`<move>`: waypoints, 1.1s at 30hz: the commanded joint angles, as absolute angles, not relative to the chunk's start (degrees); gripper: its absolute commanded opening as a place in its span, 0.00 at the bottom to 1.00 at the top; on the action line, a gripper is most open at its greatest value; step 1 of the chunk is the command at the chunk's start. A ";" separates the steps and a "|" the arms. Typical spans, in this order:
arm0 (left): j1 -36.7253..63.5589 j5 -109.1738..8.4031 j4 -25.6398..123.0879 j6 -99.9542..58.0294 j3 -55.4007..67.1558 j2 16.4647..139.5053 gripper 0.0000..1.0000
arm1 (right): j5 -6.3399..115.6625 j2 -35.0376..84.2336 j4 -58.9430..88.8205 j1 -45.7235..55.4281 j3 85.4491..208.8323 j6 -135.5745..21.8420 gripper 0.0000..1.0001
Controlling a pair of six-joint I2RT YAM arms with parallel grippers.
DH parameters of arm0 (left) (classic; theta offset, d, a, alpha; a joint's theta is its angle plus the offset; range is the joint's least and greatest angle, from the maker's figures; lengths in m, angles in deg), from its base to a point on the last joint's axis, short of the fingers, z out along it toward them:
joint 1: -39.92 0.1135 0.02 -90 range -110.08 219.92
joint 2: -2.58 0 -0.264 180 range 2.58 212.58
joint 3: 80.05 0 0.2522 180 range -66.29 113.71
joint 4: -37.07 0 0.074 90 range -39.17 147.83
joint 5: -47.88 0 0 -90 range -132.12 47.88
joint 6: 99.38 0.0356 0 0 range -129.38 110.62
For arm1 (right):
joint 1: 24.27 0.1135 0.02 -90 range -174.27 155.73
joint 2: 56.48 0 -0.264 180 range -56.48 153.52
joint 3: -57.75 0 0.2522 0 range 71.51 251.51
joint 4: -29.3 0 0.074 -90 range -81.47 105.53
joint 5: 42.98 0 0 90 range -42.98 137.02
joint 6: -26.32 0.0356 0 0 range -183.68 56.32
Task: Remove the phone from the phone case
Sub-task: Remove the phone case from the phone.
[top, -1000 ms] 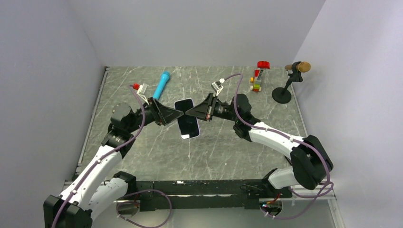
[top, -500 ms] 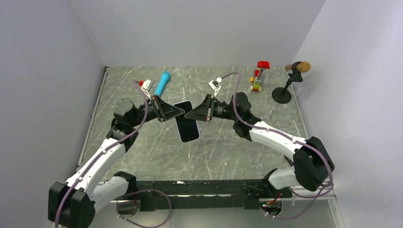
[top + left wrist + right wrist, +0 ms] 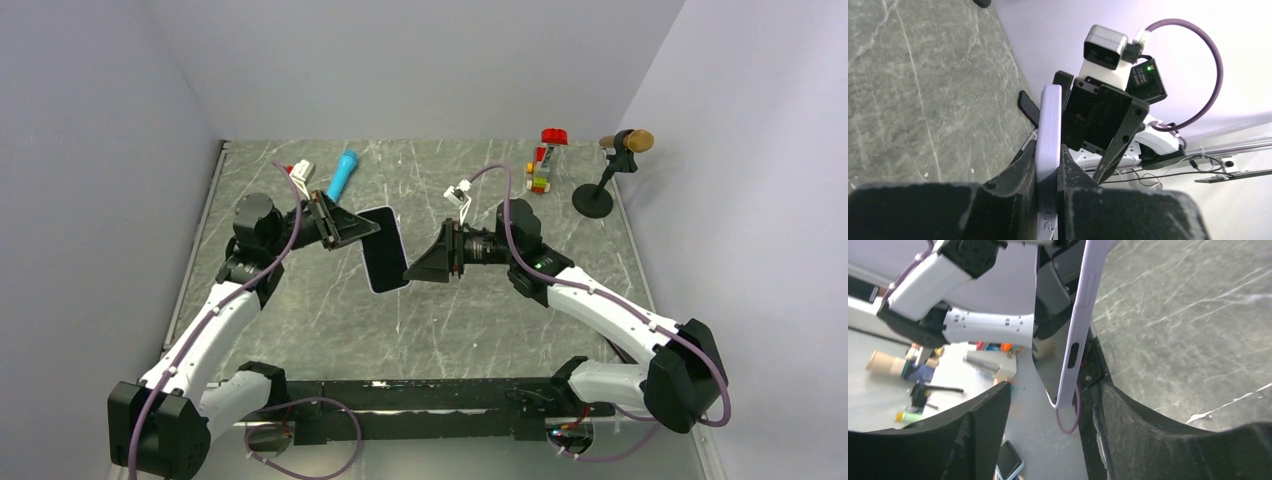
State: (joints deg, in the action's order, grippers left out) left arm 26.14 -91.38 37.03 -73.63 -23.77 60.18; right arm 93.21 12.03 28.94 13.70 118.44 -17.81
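Observation:
The phone (image 3: 383, 250) shows its black screen in the top view, held tilted above the table inside the phone case (image 3: 1049, 125), a pale lilac-grey shell seen edge-on. My left gripper (image 3: 370, 232) is shut on the case's upper left edge, and both jaws press on the shell in the left wrist view (image 3: 1048, 152). My right gripper (image 3: 412, 272) stands open at the phone's lower right edge. In the right wrist view the case (image 3: 1081, 325) hangs between the spread jaws of that gripper (image 3: 1048, 402), close to the right finger (image 3: 1128, 430); I cannot tell whether they touch.
A blue cylinder (image 3: 343, 174) lies at the back left. A small brick build (image 3: 541, 168) with a red top stands at the back right, beside a microphone on a black stand (image 3: 606, 172). Grey walls close in three sides of the marbled table (image 3: 330, 320).
The right gripper has let go of the phone, opened and dropped back towards its lower right edge. The left gripper has shut on the cased phone and carried it slightly left.

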 commanded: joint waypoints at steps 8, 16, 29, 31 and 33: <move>26.91 -94.51 32.33 -82.24 -21.42 58.15 0.00 | 105.95 11.80 46.72 14.52 113.71 -14.20 0.50; 27.04 -94.14 30.01 -84.84 -22.81 57.53 0.00 | 106.06 13.50 47.23 15.84 114.66 -15.47 0.38; 27.00 -96.71 27.53 -87.17 -21.67 57.03 0.00 | 105.87 17.52 46.50 16.60 117.53 -19.87 0.11; 27.00 -97.34 26.50 -87.83 -21.39 56.62 0.00 | 106.20 17.48 46.32 16.67 117.58 -23.48 0.00; 27.00 -98.08 22.47 -90.61 -22.10 56.49 0.00 | 106.59 16.89 45.30 16.68 117.40 -28.95 0.00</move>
